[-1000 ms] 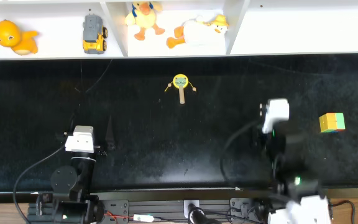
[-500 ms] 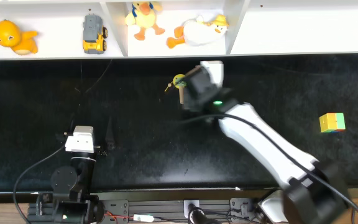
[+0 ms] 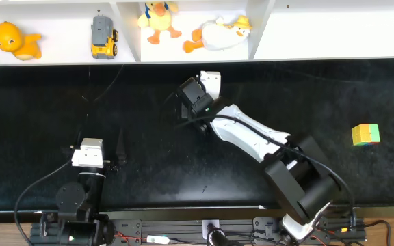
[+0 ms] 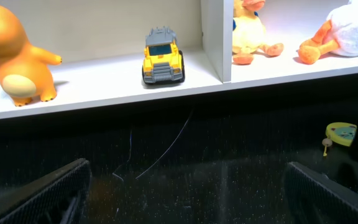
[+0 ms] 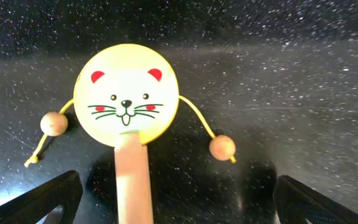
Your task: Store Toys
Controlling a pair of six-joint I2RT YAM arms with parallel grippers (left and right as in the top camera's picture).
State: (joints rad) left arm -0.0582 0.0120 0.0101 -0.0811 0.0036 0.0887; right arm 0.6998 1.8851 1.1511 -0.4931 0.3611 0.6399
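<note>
A yellow rattle drum (image 5: 127, 99) with a cat face, a wooden handle (image 5: 133, 180) and two bead strings lies flat on the black table. My right gripper (image 5: 179, 211) hangs open right above it, with one finger (image 5: 36, 199) on each side of the handle, apart from it. From above, the right gripper (image 3: 195, 96) covers the drum near the shelf. The left wrist view catches the drum (image 4: 340, 132) far off. My left gripper (image 3: 89, 147) stays open at the front left, holding nothing.
A white shelf (image 3: 197, 56) along the far edge holds an orange figure (image 3: 17, 39), a yellow truck (image 3: 104, 37), a duck plush (image 3: 158, 18) and a white goose plush (image 3: 217, 34). A coloured cube (image 3: 365, 134) sits at the table's right.
The right arm has swung from the front right across to the rattle drum and now hangs over it. The left arm has kept still.
</note>
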